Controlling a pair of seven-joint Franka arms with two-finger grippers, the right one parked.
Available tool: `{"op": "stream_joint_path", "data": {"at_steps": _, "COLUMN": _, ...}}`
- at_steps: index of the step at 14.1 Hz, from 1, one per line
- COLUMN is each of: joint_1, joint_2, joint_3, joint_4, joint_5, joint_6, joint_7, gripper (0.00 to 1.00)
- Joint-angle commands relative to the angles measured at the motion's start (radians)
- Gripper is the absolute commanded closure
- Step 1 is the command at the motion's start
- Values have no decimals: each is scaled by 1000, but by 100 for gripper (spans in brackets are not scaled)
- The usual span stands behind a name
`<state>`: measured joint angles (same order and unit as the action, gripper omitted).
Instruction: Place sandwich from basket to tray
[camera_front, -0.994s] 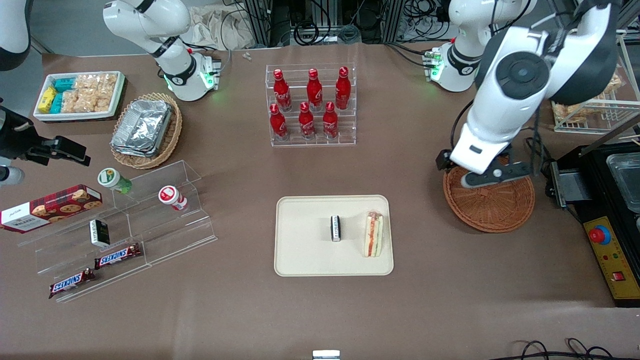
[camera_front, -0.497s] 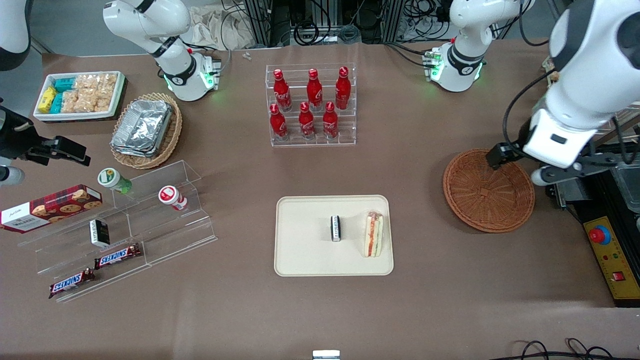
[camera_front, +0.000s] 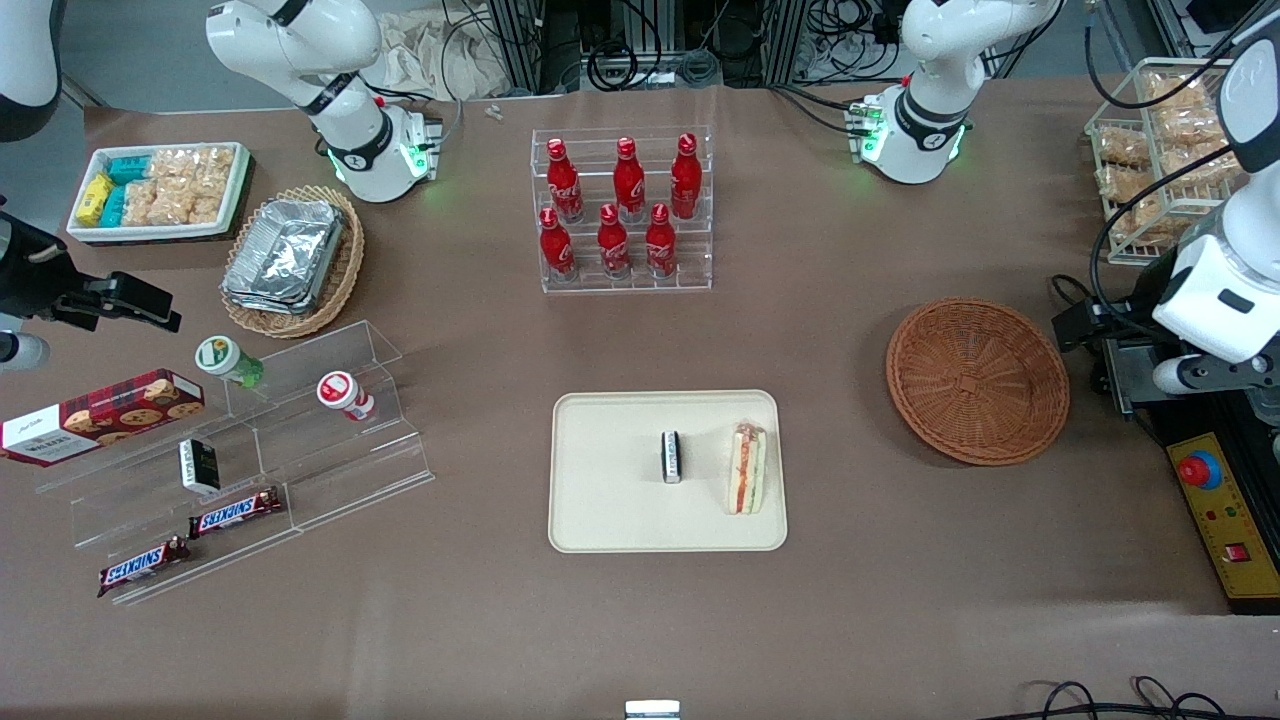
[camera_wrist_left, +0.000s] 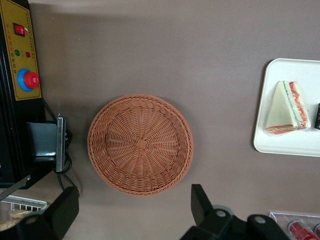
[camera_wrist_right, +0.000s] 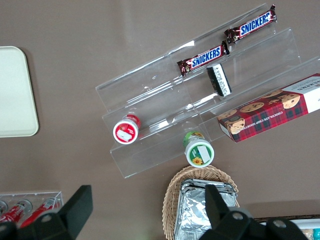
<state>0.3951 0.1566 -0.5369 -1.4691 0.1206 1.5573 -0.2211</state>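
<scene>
**Resting on the tray, sandwich delivered**

Lying on its side, the sandwich (camera_front: 746, 468) sits on the beige tray (camera_front: 610, 500) beside a small dark packet (camera_front: 672, 456). Toward the working arm's end, the wicker basket (camera_front: 977, 381) holds nothing. Near it, the gripper (camera_wrist_left: 132, 220) hangs above the table, fingers spread wide, holding nothing.

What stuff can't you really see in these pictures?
1. Front view: the tool, open and hanging beside the empty basket, is mostly hidden by its own white wrist.
2. Left wrist view: the tray is cut off by the picture's edge.
3. Front view: the small black packet beside the sandwich has writing too small to read.
</scene>
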Motion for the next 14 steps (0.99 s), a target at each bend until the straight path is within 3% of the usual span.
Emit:
{"op": "stream_joint_path", "data": {"at_steps": 1, "joint_1": -6, "joint_2": 8, "joint_3": -9, "joint_4": 35, "joint_5": -4, "joint_6": -78, "joint_7": -101, "gripper": 1}}
{"op": "stream_joint_path", "data": {"at_steps": 11, "joint_1": -4, "joint_2": 7, "joint_3": -5, "joint_4": -8, "joint_5": -16, "joint_6": -65, "joint_7": -129, "gripper": 0}}
{"op": "stream_joint_path", "data": {"at_steps": 13, "joint_1": -59, "joint_2": 8, "joint_3": 55, "joint_4": -8, "joint_5": -21, "joint_6": -53, "joint_7": -130, "gripper": 1}}
{"op": "stream_joint_path", "data": {"at_steps": 14, "joint_1": -143, "joint_2": 4, "joint_3": 142, "joint_4": -8, "joint_5": -21, "joint_6": -52, "joint_7": -130, "gripper": 0}}
